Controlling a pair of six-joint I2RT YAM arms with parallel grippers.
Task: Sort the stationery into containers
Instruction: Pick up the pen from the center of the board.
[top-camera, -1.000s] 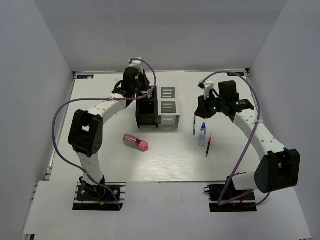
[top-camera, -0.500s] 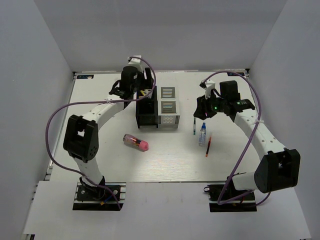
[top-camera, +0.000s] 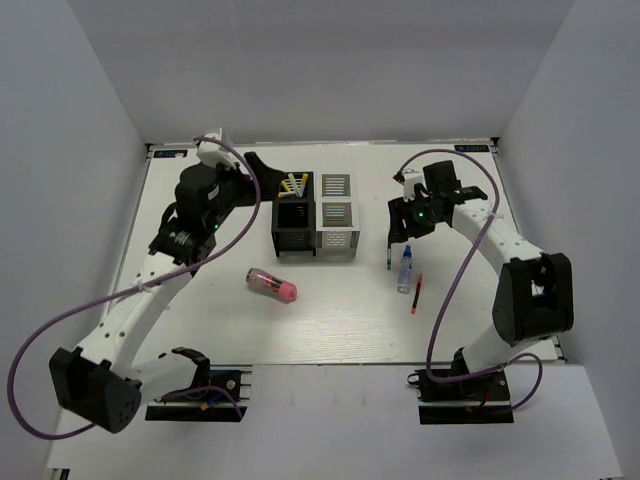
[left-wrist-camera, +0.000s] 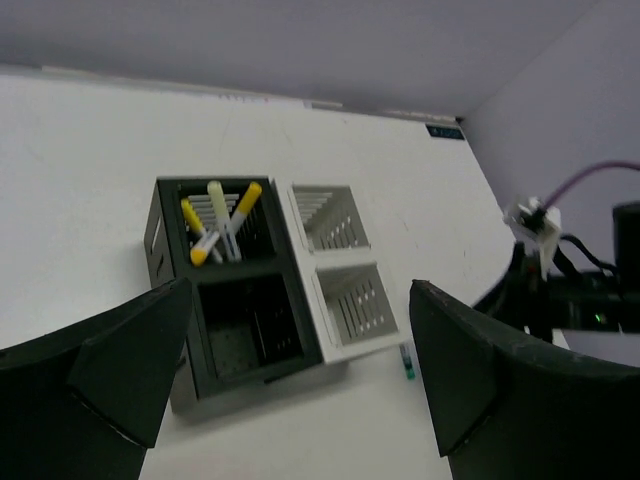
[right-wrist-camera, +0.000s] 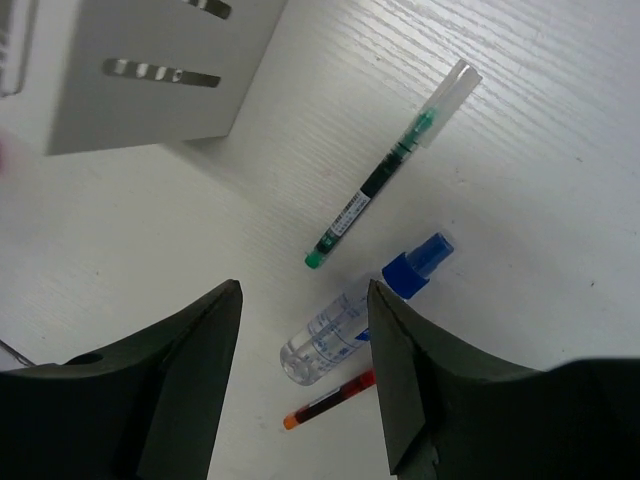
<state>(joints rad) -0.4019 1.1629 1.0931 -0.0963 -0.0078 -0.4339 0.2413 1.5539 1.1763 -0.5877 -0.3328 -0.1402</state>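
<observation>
Green pen (right-wrist-camera: 385, 180): lies flat on the counter (right-wrist-camera: 560, 200), just right of the silver-white organizer (right-wrist-camera: 150, 80). My right end effector (right-wrist-camera: 303, 340) hangs over it, jaws apart, nothing between them.

Judgement on handling: light, stiff, thin, with a smooth plastic barrel, so likely to roll or pivot if pinched near an end. Best hold is mid-barrel, with the jaws square across the long axis.

Blue-capped bottle (right-wrist-camera: 355, 315): on its side just beside the pen's near end. It looks light, round and slick. I would grip the clear body, not the cap. The red pen (right-wrist-camera: 330, 400) lies just past it and should handle like the green one.

Pink cylinder (top-camera: 272, 285): alone on the counter in front of the black organizer (left-wrist-camera: 230, 290). It is stubby and wider, so it needs a broad grip across the middle.

My left end effector (left-wrist-camera: 300, 360) is up over the organizers, jaws wide apart and empty. Yellow pens (left-wrist-camera: 215, 225) lean in the black organizer's far cell.
</observation>
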